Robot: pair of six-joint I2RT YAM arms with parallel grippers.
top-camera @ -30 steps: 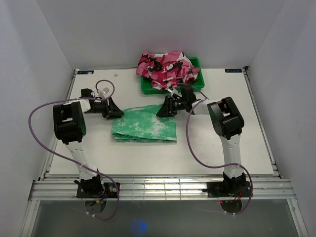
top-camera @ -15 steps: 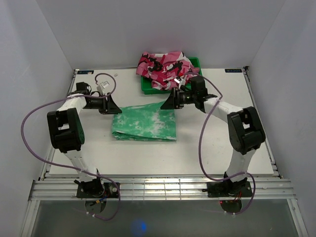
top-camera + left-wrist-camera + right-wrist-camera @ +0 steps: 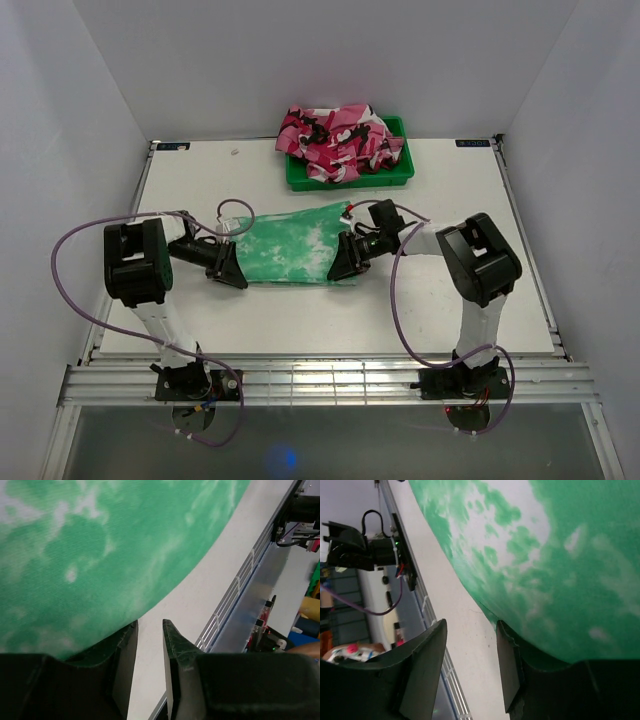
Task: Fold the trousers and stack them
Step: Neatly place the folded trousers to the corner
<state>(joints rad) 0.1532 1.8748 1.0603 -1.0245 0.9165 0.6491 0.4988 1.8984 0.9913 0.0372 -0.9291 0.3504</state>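
My left fingers (image 3: 175,652) (barely parted) and right fingers (image 3: 422,672), wider, hold nothing. Closing at the trousers' (image 3: 290,250) near edge might catch one layer only.

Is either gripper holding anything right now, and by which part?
Nothing is held. The left gripper and right gripper are open at the trousers' near edge, with bare table showing between the jaws.

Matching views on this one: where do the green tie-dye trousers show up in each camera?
Top external: the trousers lie spread at the picture's centre.
Left wrist: the trousers fill the upper left.
Right wrist: the trousers fill the upper right.
Shared landmark: the slatted metal rail, at the bottom, right and left of those views respectively.
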